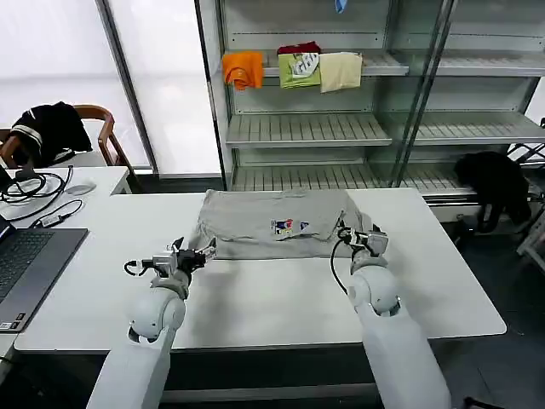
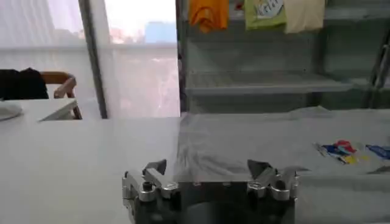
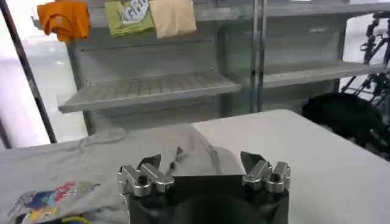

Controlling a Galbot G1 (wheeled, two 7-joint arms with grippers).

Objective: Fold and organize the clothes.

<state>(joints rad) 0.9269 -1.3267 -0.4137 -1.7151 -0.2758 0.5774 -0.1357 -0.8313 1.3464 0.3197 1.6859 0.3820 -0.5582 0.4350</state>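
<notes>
Two end effectors sit nearest, both open and holding nothing. Left end effector [image 1: 207,252] waits at the near left corner of the grey T-shirt [image 1: 272,217]; right end effector [image 1: 351,233] waits at its near right corner. That shirt lies partly folded on the white bench [image 1: 281,298]. Next, I think, each must pinch its corner and fold.

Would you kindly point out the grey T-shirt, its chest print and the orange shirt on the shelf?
grey T-shirt [image 1: 255,213]: head view, plain fabric left of centre.
chest print [image 1: 289,227]: head view, middle of the print.
orange shirt [image 1: 243,67]: head view, centre of the hanging fold.
</notes>
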